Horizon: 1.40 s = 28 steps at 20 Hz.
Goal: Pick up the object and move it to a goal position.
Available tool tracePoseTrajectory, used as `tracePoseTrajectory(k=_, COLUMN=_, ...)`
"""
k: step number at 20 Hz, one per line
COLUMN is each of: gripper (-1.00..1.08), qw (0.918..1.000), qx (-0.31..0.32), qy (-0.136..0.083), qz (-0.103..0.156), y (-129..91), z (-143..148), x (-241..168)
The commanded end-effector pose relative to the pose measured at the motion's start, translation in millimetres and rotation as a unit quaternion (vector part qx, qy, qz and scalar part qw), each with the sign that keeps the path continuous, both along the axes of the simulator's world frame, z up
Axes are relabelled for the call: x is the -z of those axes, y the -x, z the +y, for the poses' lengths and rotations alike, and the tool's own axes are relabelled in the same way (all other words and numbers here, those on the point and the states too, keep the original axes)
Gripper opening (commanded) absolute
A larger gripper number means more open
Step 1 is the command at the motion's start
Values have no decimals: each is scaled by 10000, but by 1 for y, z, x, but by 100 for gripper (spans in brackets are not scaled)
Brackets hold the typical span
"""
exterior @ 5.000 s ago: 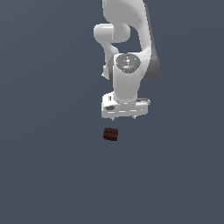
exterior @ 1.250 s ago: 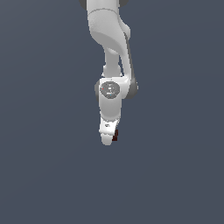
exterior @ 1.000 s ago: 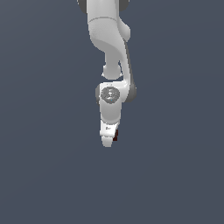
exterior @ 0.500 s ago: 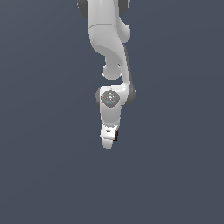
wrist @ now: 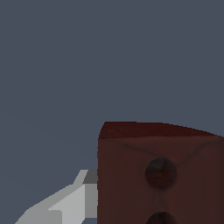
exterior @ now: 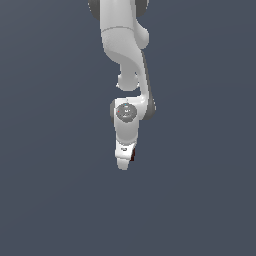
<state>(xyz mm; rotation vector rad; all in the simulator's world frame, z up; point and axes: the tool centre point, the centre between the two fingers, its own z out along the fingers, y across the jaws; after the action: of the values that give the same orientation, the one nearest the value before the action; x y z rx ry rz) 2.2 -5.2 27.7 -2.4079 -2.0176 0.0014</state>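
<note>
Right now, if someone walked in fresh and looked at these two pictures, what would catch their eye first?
In the exterior view, the white arm hangs straight down the middle of a plain dark grey background, with only a dark sliver of the brick peeking beside the gripper. In the wrist view, that reddish-brown brick looms large and close, two darker round spots on its face, with a grey finger against one side.

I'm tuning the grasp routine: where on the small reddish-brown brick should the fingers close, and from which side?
Grip the brick on its two flat opposite side walls, coming straight at the face with the two dark spots. One finger already lies against such a wall. The faces look flat and square-edged, so parallel pads should seat evenly.
</note>
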Motion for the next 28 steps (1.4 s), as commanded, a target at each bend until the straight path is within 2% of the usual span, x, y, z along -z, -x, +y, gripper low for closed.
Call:
tracePoseTrajectory(k=1, gripper=-100, qw=10000, qx=-5, qy=-1, qz=-7, y=1, z=5, x=-3)
tracePoseTrajectory(k=8, gripper=-100, qw=10000, qx=-5, qy=1, qz=-7, y=11, z=49, x=-26)
tracePoseTrajectory(k=21, gripper=-100, qw=10000, qx=-7, qy=3, qz=-4, y=40, z=186, x=-96)
tracePoseTrajectory(k=28, gripper=-100, qw=10000, qx=-5, qy=-1, qz=-4, y=45, z=220, x=-114)
